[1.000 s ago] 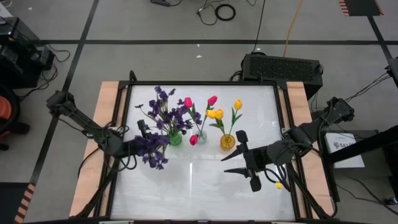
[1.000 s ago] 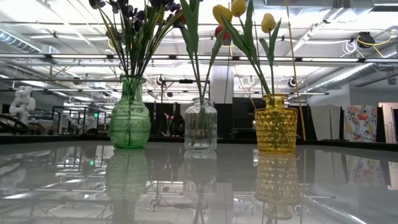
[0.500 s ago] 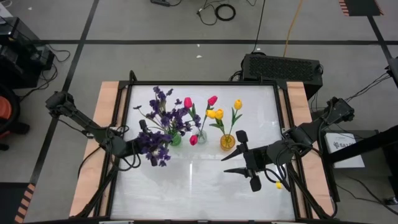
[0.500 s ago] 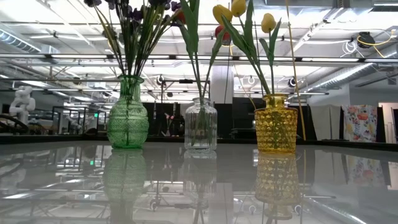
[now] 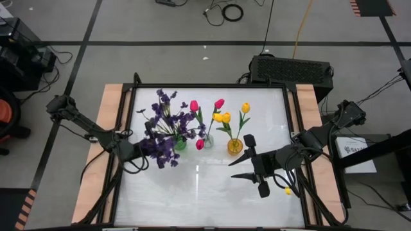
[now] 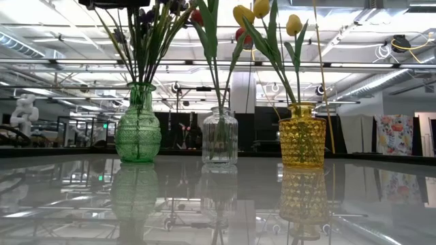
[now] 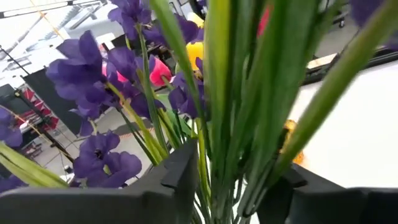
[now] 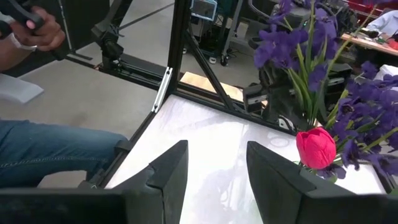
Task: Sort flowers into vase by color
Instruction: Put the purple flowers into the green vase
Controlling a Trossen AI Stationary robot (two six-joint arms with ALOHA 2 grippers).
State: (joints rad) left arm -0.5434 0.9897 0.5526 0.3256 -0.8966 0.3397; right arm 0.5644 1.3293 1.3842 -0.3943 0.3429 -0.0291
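Left gripper is sitting mid-left over the green vase, jaws around the purple stems, grip unclear. Right gripper is hanging open, lower right.

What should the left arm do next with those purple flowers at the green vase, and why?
Probably open wider and lift clear: the purple flowers already stand in the green vase, yet stems still pass between the left gripper's fingers. The right gripper waits, empty.

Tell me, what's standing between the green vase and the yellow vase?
In the low view, a clear glass vase stands between the green vase and the yellow vase, holding green stems.
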